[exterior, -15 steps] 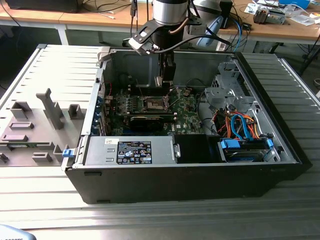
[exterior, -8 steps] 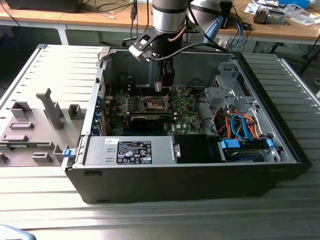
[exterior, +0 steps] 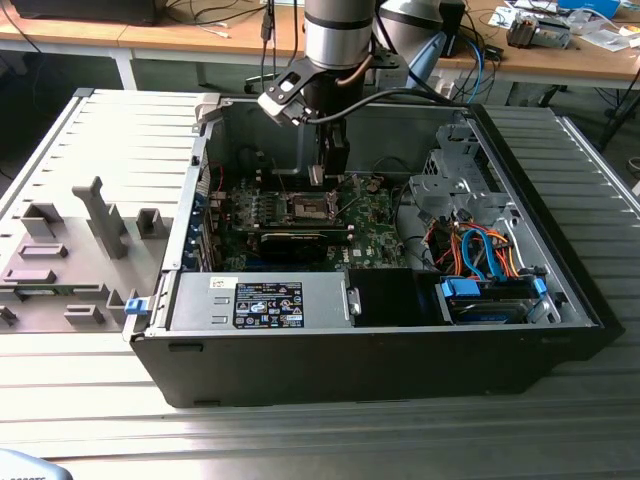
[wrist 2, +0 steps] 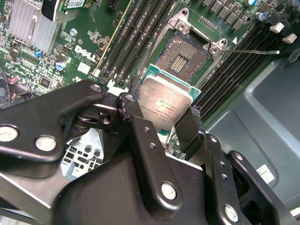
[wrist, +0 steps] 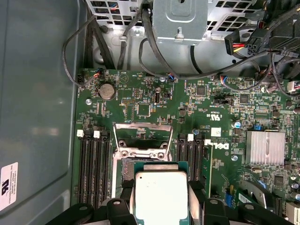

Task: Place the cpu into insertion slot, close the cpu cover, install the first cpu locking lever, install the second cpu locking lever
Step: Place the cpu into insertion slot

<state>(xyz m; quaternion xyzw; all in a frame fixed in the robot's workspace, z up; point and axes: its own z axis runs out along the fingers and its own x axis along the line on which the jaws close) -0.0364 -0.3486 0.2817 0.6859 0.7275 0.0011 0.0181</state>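
Slatted metal bench (exterior: 90, 420) is carrying an open black computer case (exterior: 400, 365) lying on its side, with wooden desks sitting behind it. Arm (exterior: 338, 30) is reaching down into the case. Gripper (exterior: 320, 172) is hanging over the green board (wrist: 154, 93).

Gripper is clamping the cpu (wrist 2: 166, 101): black fingers (wrist 2: 187, 126) are pressing on two opposite edges, metal top facing up. Both wrist views are showing the cpu caught between the fingertips.

Insertion slot (wrist 2: 183, 52) is sitting just beyond the fingertips and below them, with its dark contact field lying bare. Cpu is not sitting in it: it is hanging above the board, overlapping the slot's near edge in the second wrist view. Whether it is level I cannot tell.

Cpu cover (wrist: 140, 150) is standing open, folded back on the far side of the slot from the gripper in the first wrist view, with green board showing through its window. Thin lever rod (wrist 2: 255, 51) is sticking out free to one side of the slot. Black memory slots (wrist: 93, 168) are running along both sides of the fingers.
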